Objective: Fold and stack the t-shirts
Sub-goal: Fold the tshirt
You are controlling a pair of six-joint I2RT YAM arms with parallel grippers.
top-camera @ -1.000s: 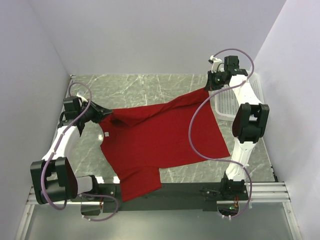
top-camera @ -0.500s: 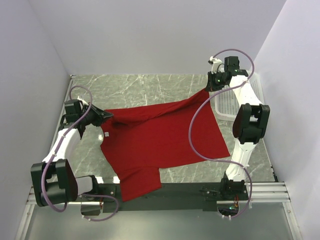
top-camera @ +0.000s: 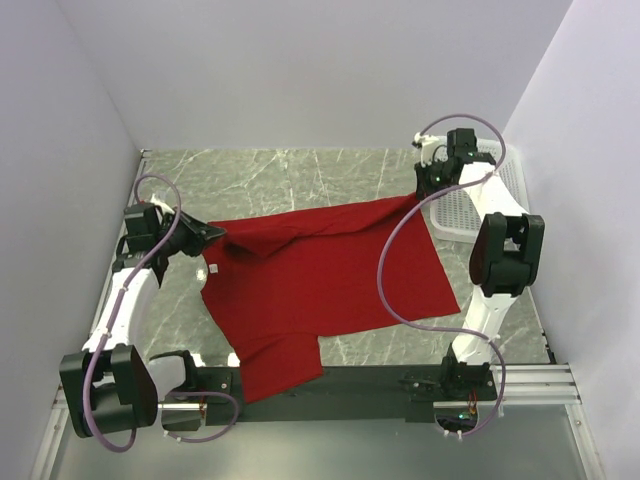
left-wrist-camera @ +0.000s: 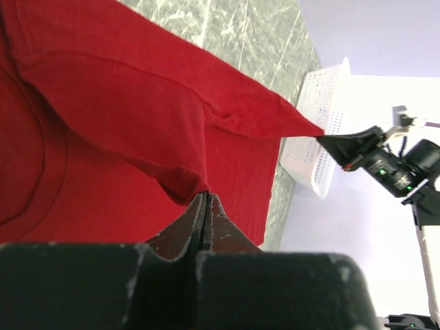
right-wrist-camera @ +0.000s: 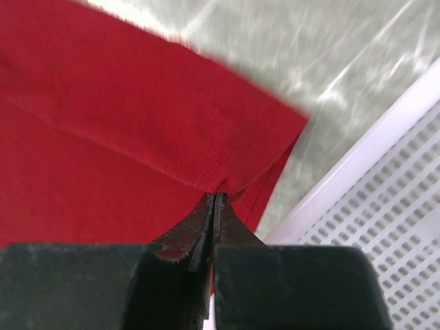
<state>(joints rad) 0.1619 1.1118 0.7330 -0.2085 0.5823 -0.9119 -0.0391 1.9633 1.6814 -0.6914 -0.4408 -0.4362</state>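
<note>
A deep red t-shirt [top-camera: 320,280] lies spread on the marble table, its far edge lifted and stretched between my two grippers, its near sleeve hanging over the front edge. My left gripper [top-camera: 215,236] is shut on the shirt's left end near the white neck tag [top-camera: 212,268]. My right gripper [top-camera: 420,195] is shut on the shirt's far right corner. In the left wrist view [left-wrist-camera: 205,196] and the right wrist view [right-wrist-camera: 214,196] the jaws pinch a fold of red cloth [left-wrist-camera: 124,89] [right-wrist-camera: 124,117].
A white mesh plastic basket [top-camera: 460,200] stands at the right wall, just behind my right gripper; it also shows in the right wrist view [right-wrist-camera: 385,206] and the left wrist view [left-wrist-camera: 316,130]. Grey walls close in left, right and back. A black rail [top-camera: 380,385] runs along the front edge.
The right gripper has lowered and the left gripper has barely moved, the shirt's held far edge staying stretched. The right gripper moved a little toward the front edge.
</note>
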